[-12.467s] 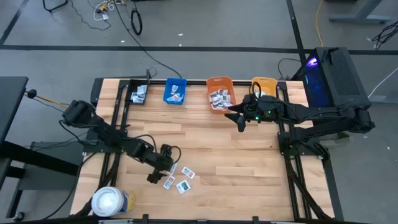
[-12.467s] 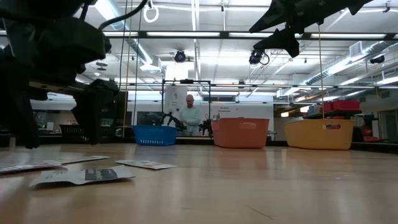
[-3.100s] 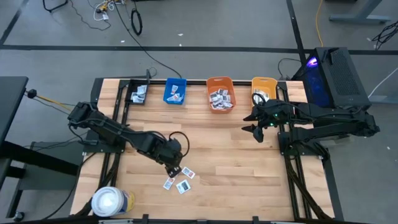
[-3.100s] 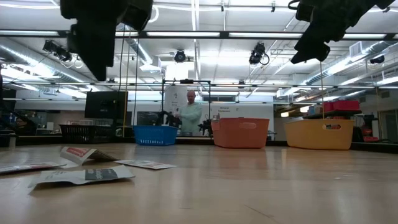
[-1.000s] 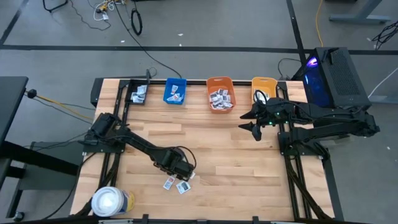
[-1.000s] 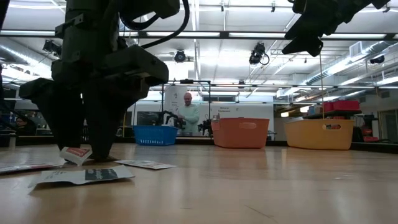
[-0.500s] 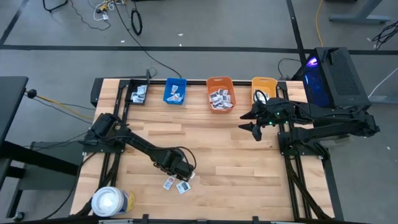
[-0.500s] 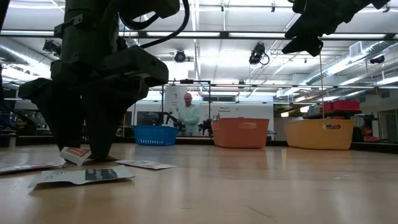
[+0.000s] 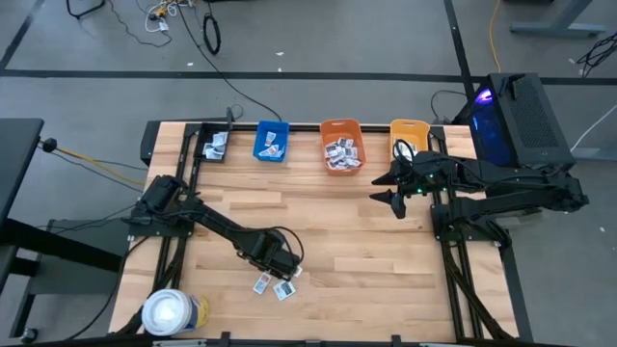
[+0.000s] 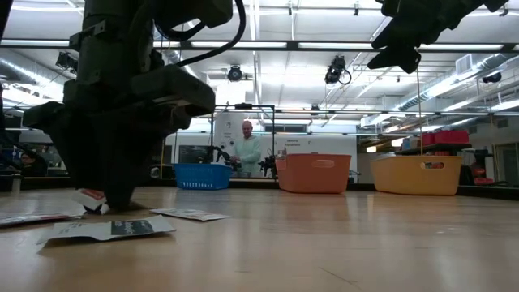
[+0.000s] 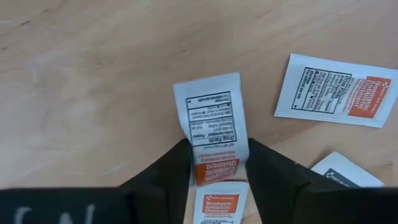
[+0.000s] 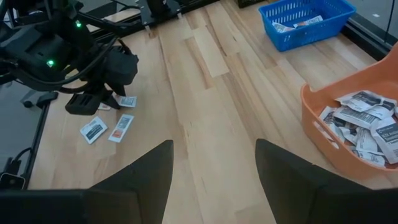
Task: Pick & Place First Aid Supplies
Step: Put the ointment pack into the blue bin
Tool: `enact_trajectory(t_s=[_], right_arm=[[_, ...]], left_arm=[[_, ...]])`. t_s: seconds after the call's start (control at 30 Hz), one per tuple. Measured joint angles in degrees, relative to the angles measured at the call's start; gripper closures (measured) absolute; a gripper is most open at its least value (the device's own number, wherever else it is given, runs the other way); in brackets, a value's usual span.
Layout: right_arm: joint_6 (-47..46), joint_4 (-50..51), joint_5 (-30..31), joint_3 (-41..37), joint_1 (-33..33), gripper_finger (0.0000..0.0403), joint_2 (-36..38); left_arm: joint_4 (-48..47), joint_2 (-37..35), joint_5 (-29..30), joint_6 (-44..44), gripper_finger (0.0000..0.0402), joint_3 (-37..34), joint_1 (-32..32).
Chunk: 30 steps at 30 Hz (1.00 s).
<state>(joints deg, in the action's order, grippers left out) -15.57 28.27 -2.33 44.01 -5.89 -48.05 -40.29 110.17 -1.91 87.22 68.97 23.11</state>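
On the pale wooden tabletop (image 9: 347,241), the left claw (image 11: 217,163) pinched a white packet (image 11: 210,127) among loose packets near the white-lidded tub (image 9: 172,312). The right claw (image 9: 386,188) hung spread beside the orange bin (image 9: 340,145); a person (image 10: 246,151) stood in the strip-lit room beyond.

White packet (image 11: 210,127), orange band; blue bin (image 9: 272,141); orange bin (image 9: 341,145)

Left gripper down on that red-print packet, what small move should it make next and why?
Probably finish closing, then lift straight up. The left gripper has a finger on each side of the red-print packet, which lies flat on the table with other packets close by.
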Motion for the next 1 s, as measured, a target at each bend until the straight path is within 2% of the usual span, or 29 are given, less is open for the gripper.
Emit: enact_trajectory(t_s=[0.13, 0.37, 0.77, 1.0], right_arm=[[0.0, 0.0, -0.1, 0.0, 0.0, 0.0174, 0.0], [0.2, 0.0, -0.1, 0.0, 0.0, 0.0174, 0.0], [0.2, -0.1, -0.1, 0.0, 0.0, 0.0174, 0.0], [0.3, -1.8, -0.3, 0.0, 0.0, 0.0174, 0.0]], left_arm=[[-0.1, 0.0, 0.1, 0.0, 0.0264, 0.0, 0.0], [-0.5, 0.0, 0.2, -0.2, 0.0265, 0.2, 0.0], [-4.8, 0.3, 4.7, -3.0, 0.0265, 5.9, -0.5], [-11.1, 0.2, 6.2, -6.4, 0.0264, 9.3, -2.3]])
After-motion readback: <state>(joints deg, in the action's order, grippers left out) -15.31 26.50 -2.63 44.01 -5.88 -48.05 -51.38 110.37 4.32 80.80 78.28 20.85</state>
